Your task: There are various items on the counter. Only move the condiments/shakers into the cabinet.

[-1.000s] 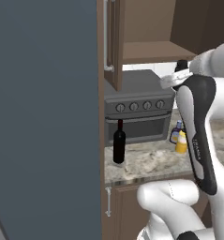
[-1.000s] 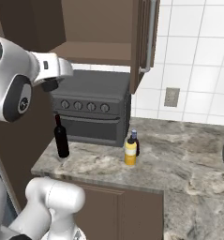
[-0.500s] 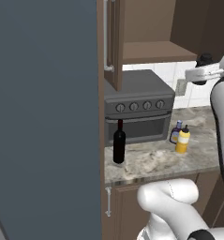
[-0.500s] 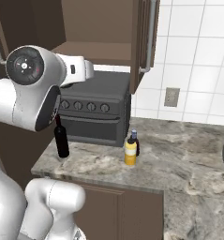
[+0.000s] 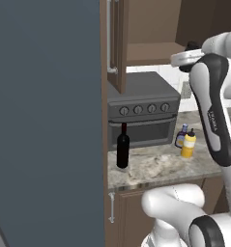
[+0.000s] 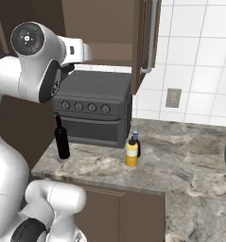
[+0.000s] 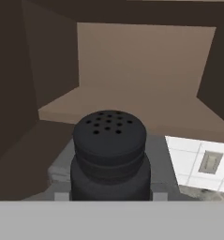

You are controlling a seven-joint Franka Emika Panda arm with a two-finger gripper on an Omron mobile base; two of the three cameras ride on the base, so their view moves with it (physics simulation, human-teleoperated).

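The black shaker (image 7: 109, 154), with holes in its flat top, stands close in the hand view, and my gripper (image 7: 109, 196) is shut on it low down. Beyond it lies the plain shelf (image 7: 132, 101) of the open brown wall cabinet (image 5: 151, 29). In the right base view my gripper (image 6: 68, 67) hangs level with that shelf, over the oven. On the granite counter (image 6: 185, 156) the yellow squeeze bottle (image 6: 131, 152) (image 5: 187, 145) stands touching the blue-purple bottle (image 6: 137, 142) (image 5: 181, 136).
A tall dark wine bottle (image 5: 122, 150) (image 6: 62, 140) stands before the dark toaster oven (image 6: 98, 106). The cabinet door (image 5: 118, 43) with its silver bar handle (image 6: 154, 35) swings out over the counter. A wall outlet (image 6: 173, 98) sits on the white tiles.
The arm has swung round and lifted, so the hand now sits up at the level of the cabinet shelf. The bottles on the counter have not moved.
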